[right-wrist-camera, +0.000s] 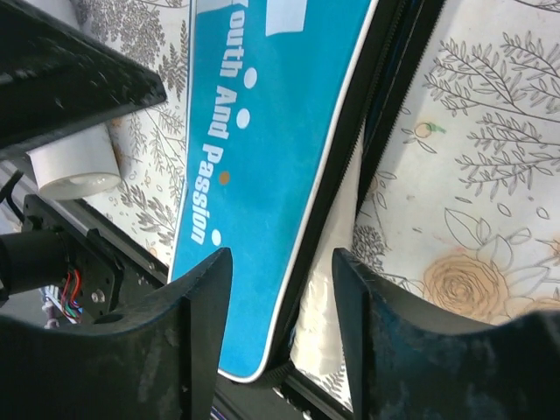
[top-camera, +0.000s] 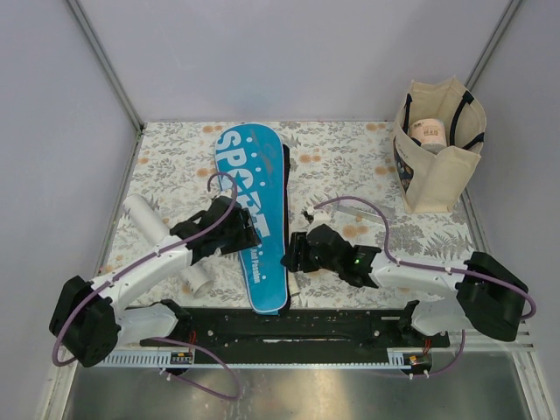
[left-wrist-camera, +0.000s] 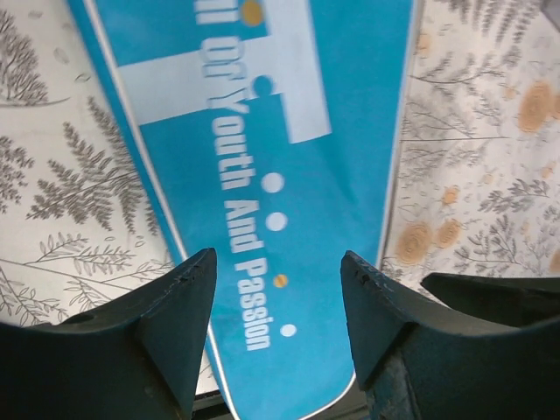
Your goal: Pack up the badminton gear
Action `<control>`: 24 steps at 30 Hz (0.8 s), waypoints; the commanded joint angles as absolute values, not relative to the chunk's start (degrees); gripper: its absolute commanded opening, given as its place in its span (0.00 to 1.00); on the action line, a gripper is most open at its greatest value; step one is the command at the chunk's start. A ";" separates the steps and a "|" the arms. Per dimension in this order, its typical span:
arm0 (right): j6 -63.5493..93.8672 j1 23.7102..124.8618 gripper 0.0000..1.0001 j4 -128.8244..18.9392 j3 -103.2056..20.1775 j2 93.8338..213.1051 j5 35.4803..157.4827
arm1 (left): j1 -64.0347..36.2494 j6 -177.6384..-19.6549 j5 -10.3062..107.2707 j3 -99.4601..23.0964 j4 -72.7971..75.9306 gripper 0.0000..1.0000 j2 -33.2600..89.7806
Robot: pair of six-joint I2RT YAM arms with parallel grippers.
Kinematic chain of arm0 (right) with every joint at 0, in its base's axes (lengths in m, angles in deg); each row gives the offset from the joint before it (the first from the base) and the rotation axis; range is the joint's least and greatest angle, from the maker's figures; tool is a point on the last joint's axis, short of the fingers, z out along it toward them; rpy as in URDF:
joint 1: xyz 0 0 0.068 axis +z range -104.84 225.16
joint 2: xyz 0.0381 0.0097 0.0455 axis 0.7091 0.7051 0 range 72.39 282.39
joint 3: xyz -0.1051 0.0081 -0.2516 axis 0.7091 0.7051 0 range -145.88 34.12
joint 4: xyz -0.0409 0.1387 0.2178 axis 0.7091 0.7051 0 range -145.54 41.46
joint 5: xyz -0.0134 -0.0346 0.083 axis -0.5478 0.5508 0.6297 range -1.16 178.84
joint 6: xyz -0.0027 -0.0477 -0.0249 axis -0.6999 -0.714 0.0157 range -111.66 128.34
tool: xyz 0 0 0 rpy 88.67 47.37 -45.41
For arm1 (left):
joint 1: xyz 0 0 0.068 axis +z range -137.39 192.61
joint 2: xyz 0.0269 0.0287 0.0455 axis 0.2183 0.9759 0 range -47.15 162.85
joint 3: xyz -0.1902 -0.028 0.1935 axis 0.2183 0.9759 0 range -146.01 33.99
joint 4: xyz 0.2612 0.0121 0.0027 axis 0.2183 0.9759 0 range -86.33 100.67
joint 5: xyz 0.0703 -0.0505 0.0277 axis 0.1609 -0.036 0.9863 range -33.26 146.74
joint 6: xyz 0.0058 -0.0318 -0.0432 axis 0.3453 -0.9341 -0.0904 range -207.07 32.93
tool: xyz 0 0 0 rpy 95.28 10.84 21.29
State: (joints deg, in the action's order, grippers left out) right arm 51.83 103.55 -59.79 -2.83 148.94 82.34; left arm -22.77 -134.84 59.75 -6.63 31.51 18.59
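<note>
Blue SPORT cover (top-camera: pixel 258 171) lies flat on floral table (top-camera: pixel 350 157).

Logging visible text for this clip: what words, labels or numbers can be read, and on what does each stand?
"SPORT", big white letters, the last ones partly covered: on the blue cover.
"Youth And Passion", small white letters after a cut-off "ll Of": same cover, towards its narrow end.
Dark print on the beige tote, on its side: too small to read.
Label on the roll inside the tote: too blurred to read.
</note>
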 commanded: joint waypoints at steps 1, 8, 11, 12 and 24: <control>50.97 103.08 0.63 -55.89 -0.52 144.12 83.92 | -25.27 -131.80 64.22 -13.73 33.99 0.62 21.13; 56.32 103.95 0.75 -59.84 2.22 146.47 87.17 | -25.10 -134.79 67.55 -11.37 37.42 0.62 19.75; 57.74 105.27 0.75 -60.81 1.78 148.85 87.17 | -25.10 -136.01 66.50 -7.69 37.68 0.63 18.08; 58.17 105.54 0.75 -60.99 1.52 149.29 86.82 | -25.27 -136.54 65.72 -6.28 37.16 0.63 17.46; 64.77 105.98 0.56 -76.36 6.61 151.31 84.10 | -28.70 -144.54 61.84 6.56 23.72 0.63 14.56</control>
